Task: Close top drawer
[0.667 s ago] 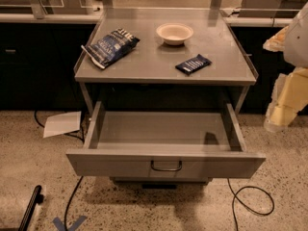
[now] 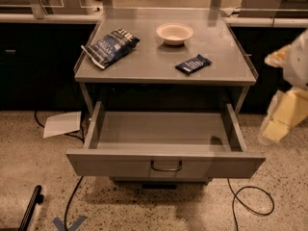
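The top drawer of the grey metal cart is pulled far out toward me. Its inside is empty. Its wide front carries a small dark loop handle at mid-width. My gripper is a blurred cream-coloured shape at the right edge of the view. It hangs to the right of the drawer's right side, apart from it, well above the height of the drawer.
On the cart's tabletop lie a blue chip bag, a white bowl and a dark snack bar. On the floor are a sheet of paper, cables, a black object and a blue tape cross.
My arm at the right edge has sunk slightly lower. The drawer stands open as before.
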Tool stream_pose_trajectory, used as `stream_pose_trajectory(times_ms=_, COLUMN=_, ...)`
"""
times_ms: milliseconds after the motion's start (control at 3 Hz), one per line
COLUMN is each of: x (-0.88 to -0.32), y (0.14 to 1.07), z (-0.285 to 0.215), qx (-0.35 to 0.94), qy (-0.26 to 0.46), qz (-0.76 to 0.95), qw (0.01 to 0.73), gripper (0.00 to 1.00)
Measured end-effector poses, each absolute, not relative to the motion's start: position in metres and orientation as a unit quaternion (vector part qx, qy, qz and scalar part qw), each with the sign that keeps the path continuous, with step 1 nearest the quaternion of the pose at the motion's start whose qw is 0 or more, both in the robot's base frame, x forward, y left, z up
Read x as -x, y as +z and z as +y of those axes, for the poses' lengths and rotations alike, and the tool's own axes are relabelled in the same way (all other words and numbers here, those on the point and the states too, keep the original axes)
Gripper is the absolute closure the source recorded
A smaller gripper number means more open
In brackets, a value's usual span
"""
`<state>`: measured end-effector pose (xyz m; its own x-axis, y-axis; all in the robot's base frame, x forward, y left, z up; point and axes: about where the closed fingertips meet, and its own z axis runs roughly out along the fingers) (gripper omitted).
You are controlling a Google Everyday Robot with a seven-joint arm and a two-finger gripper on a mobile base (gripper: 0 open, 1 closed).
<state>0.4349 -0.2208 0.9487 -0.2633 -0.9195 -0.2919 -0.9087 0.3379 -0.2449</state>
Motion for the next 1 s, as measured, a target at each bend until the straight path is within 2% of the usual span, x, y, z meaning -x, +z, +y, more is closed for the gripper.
stream_pose_trajectory(times_ms=667, x=-0.408, y=0.827, z=-0.217, qx=0.468, qy=0.086, qz=0.845, qw=0.246, gripper=0.00)
stream_pose_trajectory(times_ms=1000, x=-0.411, y=0.823, z=-0.217, qx=0.460, qy=0.081, qz=0.847, qw=0.254, gripper=0.19)
